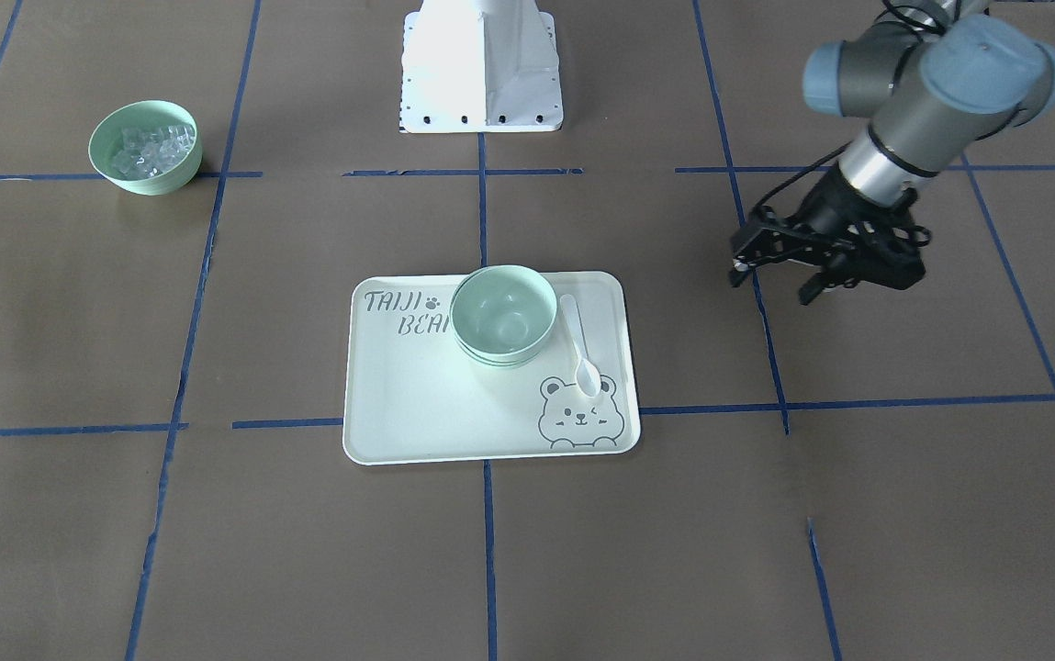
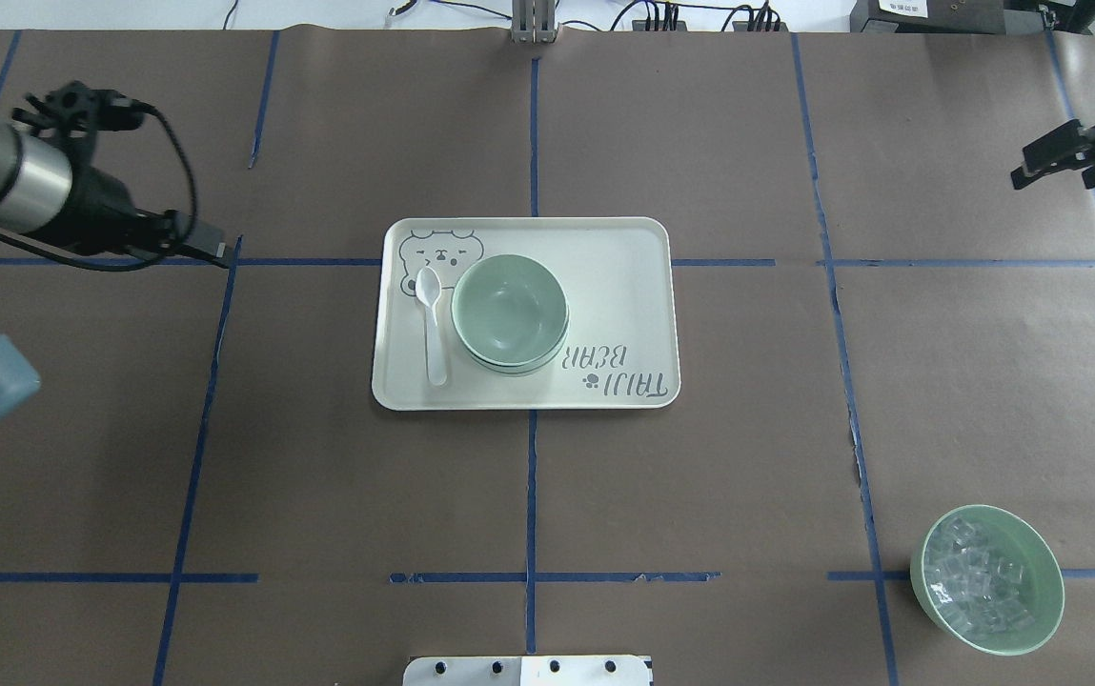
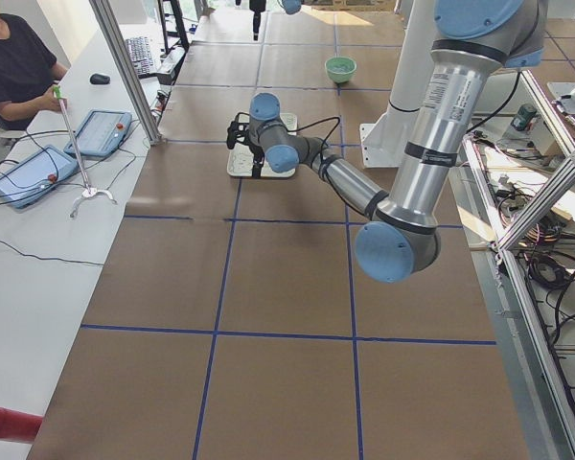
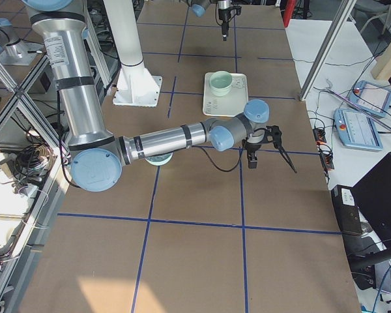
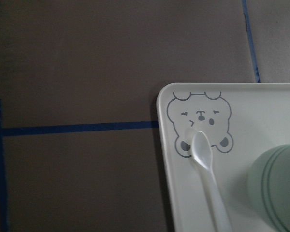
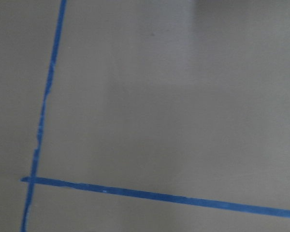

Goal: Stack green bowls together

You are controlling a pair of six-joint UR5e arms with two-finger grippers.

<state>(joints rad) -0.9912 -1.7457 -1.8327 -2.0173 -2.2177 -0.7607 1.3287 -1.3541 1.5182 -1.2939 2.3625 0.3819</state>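
Observation:
The pale green bowls (image 1: 503,314) stand nested in one stack on the cream tray (image 1: 417,413). The rims of the lower ones show under the top bowl in the overhead view (image 2: 510,312). The stack's side shows at the right edge of the left wrist view (image 5: 275,188). My left gripper (image 1: 773,283) hangs open and empty above the table, off the tray's spoon-side end; it also shows in the overhead view (image 2: 215,251). My right gripper (image 2: 1043,162) is open and empty, far from the tray at the table's far edge.
A white spoon (image 1: 579,344) lies on the tray beside the stack. A like green bowl with clear cubes (image 1: 145,147) stands apart on the brown paper near my right side. The robot's white base (image 1: 481,73) is behind the tray. Operators' tablets lie on a side table.

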